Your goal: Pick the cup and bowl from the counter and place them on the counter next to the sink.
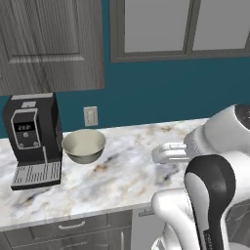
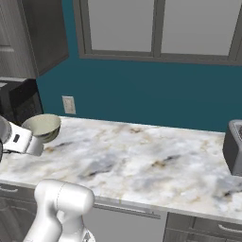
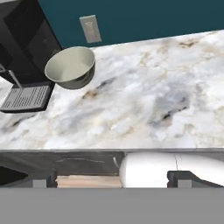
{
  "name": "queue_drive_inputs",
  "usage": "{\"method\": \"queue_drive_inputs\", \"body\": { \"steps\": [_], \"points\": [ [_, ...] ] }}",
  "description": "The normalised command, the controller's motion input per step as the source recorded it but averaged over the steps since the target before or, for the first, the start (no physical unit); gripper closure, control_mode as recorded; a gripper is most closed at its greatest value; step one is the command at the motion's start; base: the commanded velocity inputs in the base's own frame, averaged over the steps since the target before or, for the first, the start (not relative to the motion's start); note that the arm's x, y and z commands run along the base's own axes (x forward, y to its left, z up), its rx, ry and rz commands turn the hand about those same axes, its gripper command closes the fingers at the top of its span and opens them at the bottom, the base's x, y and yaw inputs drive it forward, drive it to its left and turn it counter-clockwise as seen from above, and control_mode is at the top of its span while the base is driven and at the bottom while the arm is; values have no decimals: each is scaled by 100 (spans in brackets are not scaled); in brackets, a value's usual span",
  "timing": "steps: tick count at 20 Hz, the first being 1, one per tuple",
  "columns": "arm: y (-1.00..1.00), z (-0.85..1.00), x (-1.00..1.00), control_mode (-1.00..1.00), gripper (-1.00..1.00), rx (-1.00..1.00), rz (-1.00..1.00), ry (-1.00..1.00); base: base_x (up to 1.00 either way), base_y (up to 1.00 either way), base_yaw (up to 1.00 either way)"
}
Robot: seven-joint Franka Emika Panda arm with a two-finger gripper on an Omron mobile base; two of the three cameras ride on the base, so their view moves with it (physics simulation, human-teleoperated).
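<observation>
Bowl (image 1: pixel 84 145) upright on the marble tabletop (image 1: pixel 122 180), near the back wall, just beside the coffee machine (image 1: pixel 33 136) — on that machine's right in the left base view; grey-beige outside, pale cream inside, nothing in it; same bowl (image 3: pixel 70 67) at upper left of the hand view, beside the machine's drip grille (image 3: pixel 25 97); in the right base view the bowl (image 2: pixel 42 126) sits at the far left, partly behind a white arm link (image 2: pixel 21 138). White wall outlet (image 1: pixel 91 116) on the teal wall just behind the bowl; window frames (image 2: pixel 156 28) above; dark wood wall cabinet (image 1: pixel 49 44) over the coffee machine. A dark appliance (image 2: pixel 233 147) stands at the tabletop's right end, cut by the frame edge. Dark grey cabinet fronts (image 1: pixel 73 229) below the tabletop. End effector — fingers visible far apart at the bottom edge of the hand view, so open.
</observation>
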Motion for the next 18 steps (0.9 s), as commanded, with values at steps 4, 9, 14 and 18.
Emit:
{"method": "queue_drive_inputs", "body": {
  "steps": [4,9,14,18],
  "points": [
    [79,5,31,-100,-100,0,-17,-6,0,0,0],
    [12,8,50,-100,-100,1,-4,1,0,0,0],
    [-6,17,59,-100,-100,17,4,4,0,0,0],
    [-8,0,26,-100,-100,23,14,10,0,0,0]
  ]
}}
